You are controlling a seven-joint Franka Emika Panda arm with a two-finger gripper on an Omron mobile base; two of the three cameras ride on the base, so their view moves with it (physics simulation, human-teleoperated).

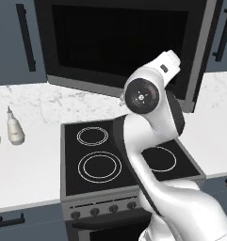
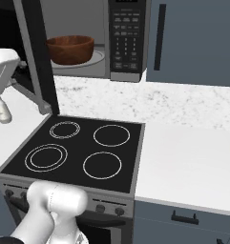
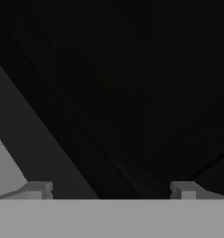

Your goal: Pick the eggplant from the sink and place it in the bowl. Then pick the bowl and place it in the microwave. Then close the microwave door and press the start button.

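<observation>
The microwave (image 2: 88,38) hangs above the stove (image 2: 78,152) with its wide door (image 1: 119,42) swung open, black glass spreading across the left base view, and the arm is reaching up against that door's face. Inside the cavity the wooden bowl (image 2: 70,49) sits on the turntable, well clear of the door frame; I can't make out the eggplant in it. The gripper (image 3: 111,189) is spread wide, holding nothing, right up at the dark glass, so the smart play looks like a flat, steady push near the door's free edge until it shuts.
</observation>
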